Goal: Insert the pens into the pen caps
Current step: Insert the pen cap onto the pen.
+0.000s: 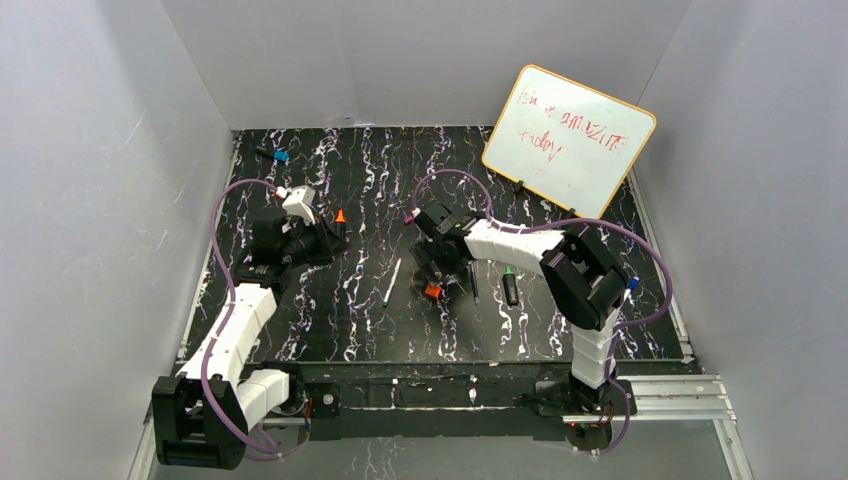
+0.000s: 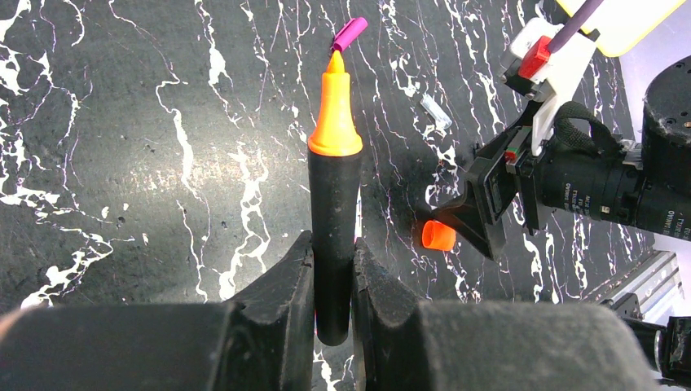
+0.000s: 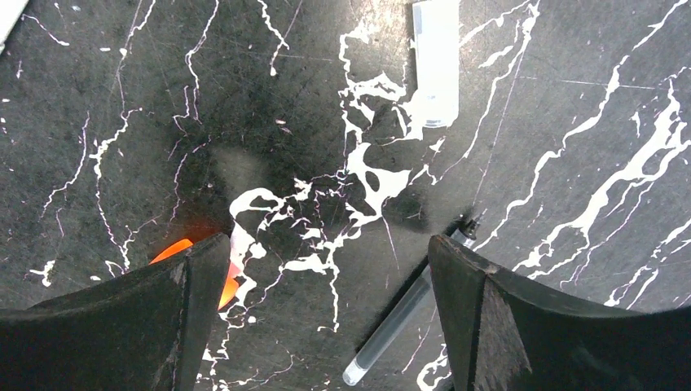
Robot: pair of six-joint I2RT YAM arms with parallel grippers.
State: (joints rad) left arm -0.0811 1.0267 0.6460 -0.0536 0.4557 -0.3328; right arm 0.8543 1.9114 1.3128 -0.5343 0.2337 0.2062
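Grasping the orange-tipped marker [image 2: 335, 204] low on its black barrel with the left end effector [image 2: 332, 254], tip toward 12 o'clock in the wrist view. Probably light, stiff and smooth: best held mid-barrel, clear of the tip. Spread wide and released at the right end effector [image 3: 326, 251], low over the counter [image 3: 122, 122], with the orange cap [image 2: 438, 235] by the 8 o'clock finger and a slim dark pen [image 3: 407, 318] at 5 o'clock. No containers visible.

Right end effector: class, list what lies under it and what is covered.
An orange cap, mostly hidden by one finger, and a slim dark pen, partly hidden by the other.
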